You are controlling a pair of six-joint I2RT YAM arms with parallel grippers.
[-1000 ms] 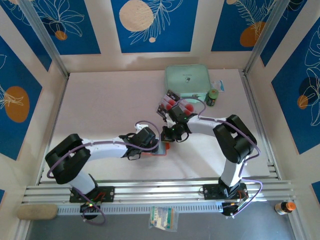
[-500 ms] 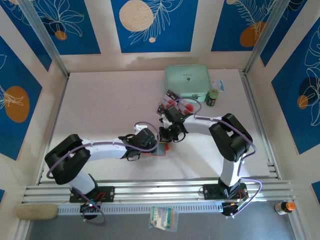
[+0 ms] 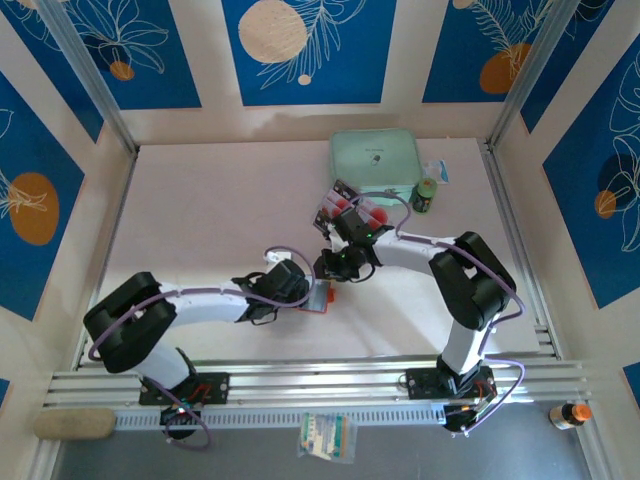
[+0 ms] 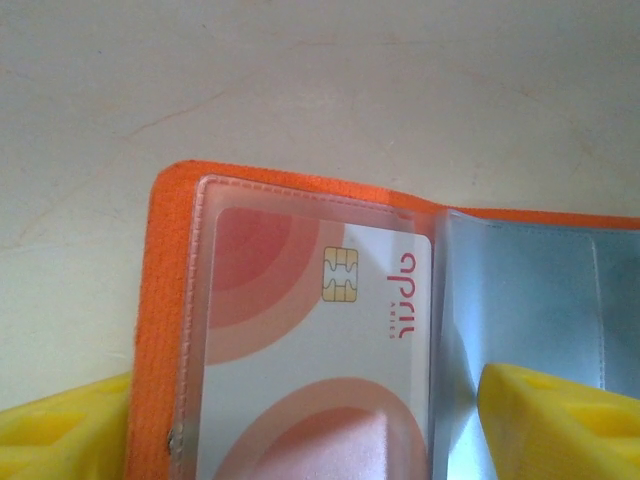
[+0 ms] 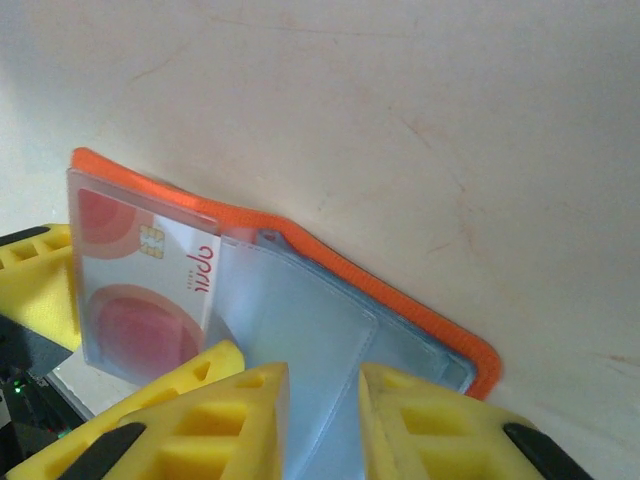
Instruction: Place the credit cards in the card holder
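The card holder (image 3: 320, 297) lies open on the table (image 3: 220, 210), a credit card (image 4: 320, 370) in its left sleeve, the tray (image 3: 338, 192) behind it.

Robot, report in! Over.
Left gripper open, astride card holder. Right gripper barely open over a sleeve. One card sleeved. Nothing blocking.

The left arm (image 3: 200, 298) has drawn back toward 7 o'clock, its elbow now lower, and the left pincer (image 3: 305, 293) has shifted slightly the same way. The right pincer (image 3: 335, 272) swung toward 9 o'clock, then eased back, and its jaws have parted a little.
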